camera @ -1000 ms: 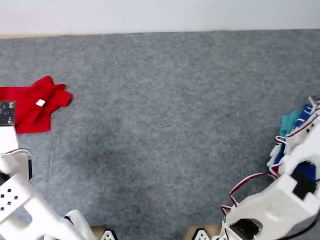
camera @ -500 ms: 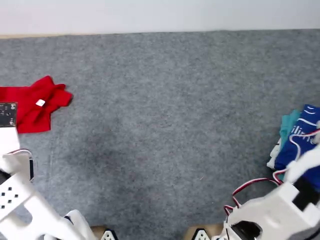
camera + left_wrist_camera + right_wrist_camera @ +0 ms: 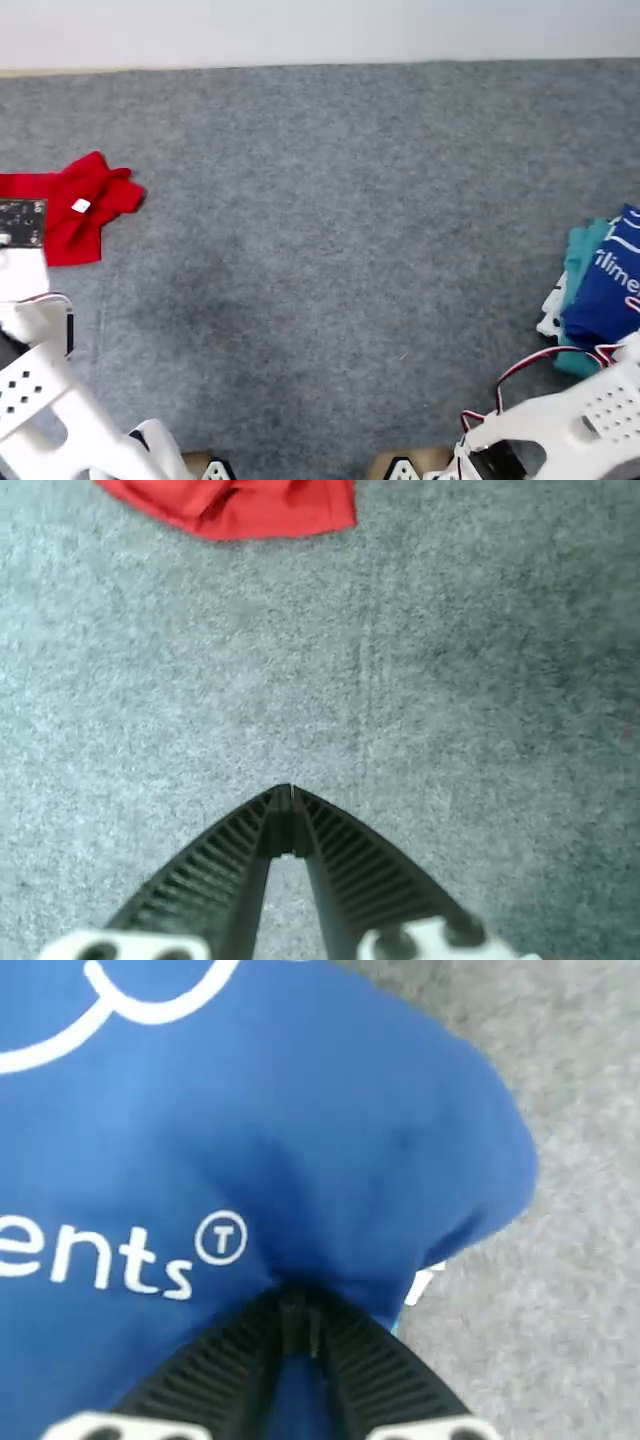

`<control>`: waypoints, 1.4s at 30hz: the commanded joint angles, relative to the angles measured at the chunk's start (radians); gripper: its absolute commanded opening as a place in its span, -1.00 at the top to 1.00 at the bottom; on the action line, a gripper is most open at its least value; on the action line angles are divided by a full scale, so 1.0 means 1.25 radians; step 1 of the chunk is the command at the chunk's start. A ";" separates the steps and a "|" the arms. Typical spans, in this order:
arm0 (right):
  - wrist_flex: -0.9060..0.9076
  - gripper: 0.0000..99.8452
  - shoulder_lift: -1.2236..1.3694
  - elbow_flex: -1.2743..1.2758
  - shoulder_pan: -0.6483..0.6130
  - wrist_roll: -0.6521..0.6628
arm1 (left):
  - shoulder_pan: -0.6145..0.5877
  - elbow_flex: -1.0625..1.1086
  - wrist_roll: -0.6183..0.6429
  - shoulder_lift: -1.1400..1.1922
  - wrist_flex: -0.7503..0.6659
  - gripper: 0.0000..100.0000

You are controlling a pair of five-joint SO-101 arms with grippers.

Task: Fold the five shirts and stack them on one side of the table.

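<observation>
Right claw (image 3: 300, 1312): closed on blue shirt (image 3: 250, 1110), topping right-side stack (image 3: 578, 262). Left claw (image 3: 291, 792): closed, empty, near unfolded red shirt (image 3: 75, 215).

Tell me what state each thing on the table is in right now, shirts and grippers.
red shirt: crumpled, not folded.
blue shirt: folded, lying on the teal shirt.
teal shirt: stacked under the blue shirt.
left gripper: shut, empty.
right gripper: shut on the blue shirt.

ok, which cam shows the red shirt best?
High view: the red shirt lies crumpled and nearly whole. Left wrist view catches just a strip of it beyond the shut left claw.
</observation>
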 commanded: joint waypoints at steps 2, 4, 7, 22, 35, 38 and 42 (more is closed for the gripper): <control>0.029 0.98 -0.046 -0.117 0.009 0.017 | 0.027 -0.003 -0.004 -0.005 -0.006 0.99; 0.067 0.98 -0.075 -0.157 -0.002 0.016 | 0.029 -0.003 -0.004 -0.005 -0.007 0.99; 0.133 0.98 -0.121 -0.179 -0.025 0.016 | 0.028 -0.003 -0.004 -0.005 -0.007 0.99; 0.500 0.98 -0.229 -0.177 -0.060 -0.029 | 0.027 -0.003 -0.002 -0.010 -0.006 0.99; 0.460 0.98 0.040 -0.119 0.002 -0.027 | 0.026 -0.004 -0.002 -0.011 -0.006 0.99; 0.483 0.98 0.053 -0.151 0.003 -0.029 | 0.026 -0.006 -0.002 -0.011 -0.006 0.99; 0.509 0.98 -0.010 -0.191 -0.019 -0.034 | 0.026 -0.008 -0.002 -0.011 -0.006 0.99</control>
